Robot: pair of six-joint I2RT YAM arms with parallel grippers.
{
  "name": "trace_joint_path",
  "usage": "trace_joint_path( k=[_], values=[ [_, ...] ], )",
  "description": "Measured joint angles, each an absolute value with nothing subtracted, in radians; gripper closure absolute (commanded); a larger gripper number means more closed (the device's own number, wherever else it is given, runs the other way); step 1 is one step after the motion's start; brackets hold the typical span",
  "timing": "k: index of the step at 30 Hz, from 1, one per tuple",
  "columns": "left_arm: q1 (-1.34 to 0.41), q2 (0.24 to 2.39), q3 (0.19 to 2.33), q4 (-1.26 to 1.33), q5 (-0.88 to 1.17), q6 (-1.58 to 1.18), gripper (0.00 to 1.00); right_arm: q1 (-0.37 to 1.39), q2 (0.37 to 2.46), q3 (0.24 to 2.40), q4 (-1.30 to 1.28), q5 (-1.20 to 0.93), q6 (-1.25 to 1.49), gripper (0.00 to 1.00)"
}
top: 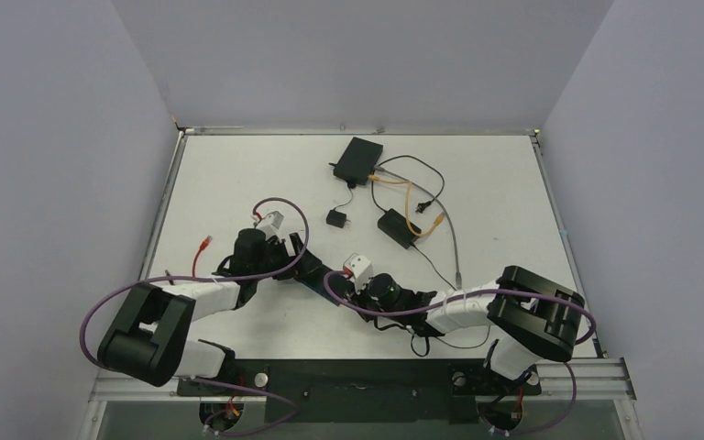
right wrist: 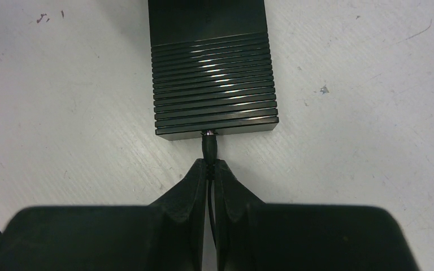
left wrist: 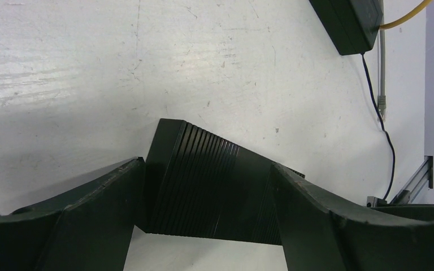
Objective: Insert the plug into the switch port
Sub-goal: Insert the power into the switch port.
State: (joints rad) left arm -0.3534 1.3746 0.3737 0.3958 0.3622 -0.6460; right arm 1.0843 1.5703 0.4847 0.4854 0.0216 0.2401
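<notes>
The switch point(right wrist: 215, 84) is a flat black box with a ribbed top, lying on the white table. In the right wrist view the small black barrel plug point(right wrist: 209, 148) points into the middle of the switch's near edge, and its tip touches the port there. My right gripper point(right wrist: 210, 165) is shut on the plug's rear, with the thin black cord running back between the fingers. My left gripper point(left wrist: 206, 166) has one finger pressed against each side of the switch point(left wrist: 215, 192). From above, the switch point(top: 316, 275) lies between the left gripper point(top: 298, 258) and the right gripper point(top: 350, 291).
A second black box point(top: 357, 158) sits at the back with a yellow cable point(top: 410, 197) plugged in. Nearby are a black power brick point(top: 394, 226), a small black adapter point(top: 335, 218), a grey cable point(top: 449, 234) and a red-tipped cable point(top: 205, 243) at the left.
</notes>
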Motion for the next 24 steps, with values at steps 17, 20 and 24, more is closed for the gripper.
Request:
trace_joint_path(
  k=[17, 20, 24],
  values=[
    [-0.409, 1.246, 0.271, 0.400, 0.307, -0.619, 0.27, 1.049, 1.565, 0.542, 0.361, -0.271, 0.075, 1.00],
    [-0.430, 1.218, 0.254, 0.394, 0.298, -0.616, 0.27, 1.049, 1.559, 0.556, 0.314, -0.314, 0.062, 1.00],
    [-0.446, 1.162, 0.231, 0.372, 0.281, -0.615, 0.28, 1.049, 1.555, 0.572, 0.269, -0.324, 0.061, 1.00]
  ],
)
